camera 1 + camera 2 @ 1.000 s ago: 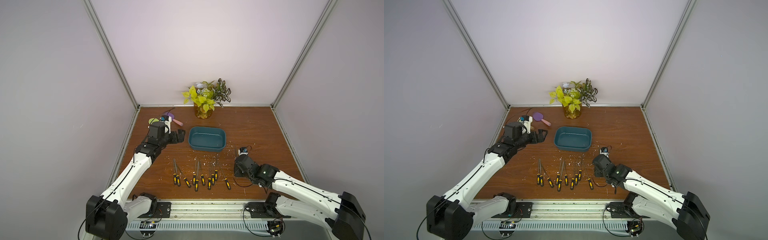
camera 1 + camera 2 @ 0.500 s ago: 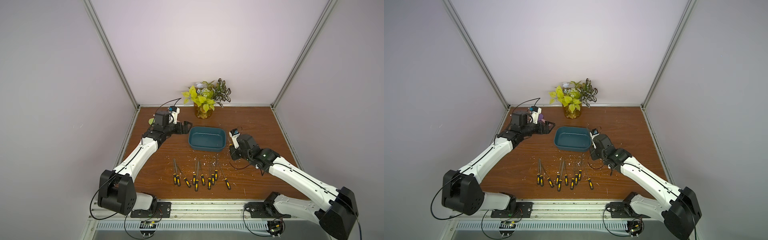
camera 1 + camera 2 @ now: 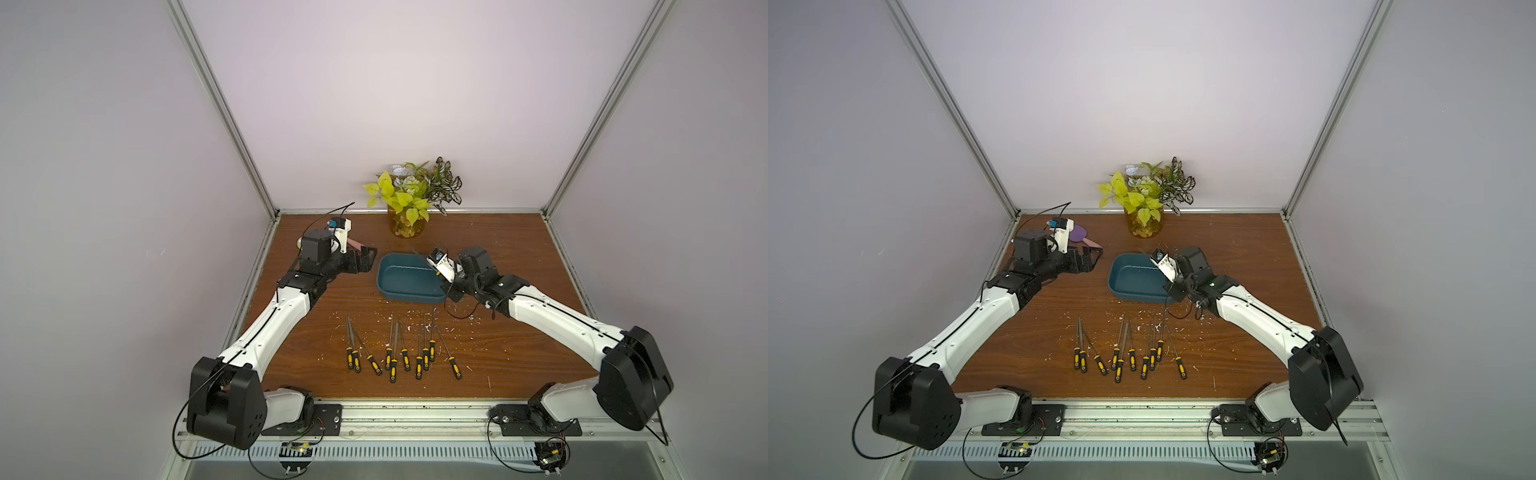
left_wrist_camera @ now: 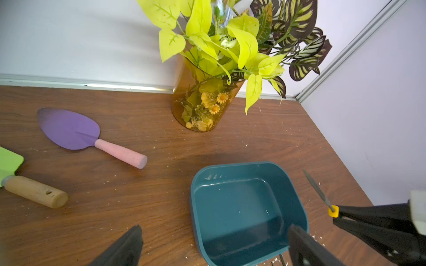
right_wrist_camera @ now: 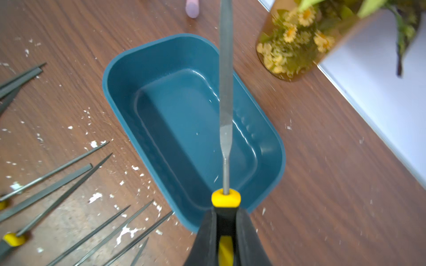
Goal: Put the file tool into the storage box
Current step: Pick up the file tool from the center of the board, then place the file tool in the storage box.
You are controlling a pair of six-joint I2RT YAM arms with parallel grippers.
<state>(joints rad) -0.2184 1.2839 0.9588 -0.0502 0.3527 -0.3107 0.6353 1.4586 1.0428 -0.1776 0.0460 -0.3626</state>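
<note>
File tool [image 5: 225, 129]: a slim grey steel needle file with a black-and-yellow handle. Judged light and rigid, with no flex. The narrow blade gives little to pinch, so the thicker, rubbery-looking handle is the place to take hold. That is where it is held: the right claw [image 5: 226, 215] is clenched on the handle just behind the yellow collar, with the blade jutting straight out ahead. The file hangs in the air above the shallow teal-blue plastic storage box [image 5: 129, 76]. Its handle is over the end nearest the right arm. The blade slants across the hollow and crosses the long rim on the side of the amber glass plant jar [image 5: 297, 46]. Box interior empty. Left claw [image 3: 367, 259] spread wide, holding nothing, just beside the opposite short end. Matching files [image 3: 395, 353] lie in a row on the brown wood-grain tabletop [image 3: 498, 249].
</note>
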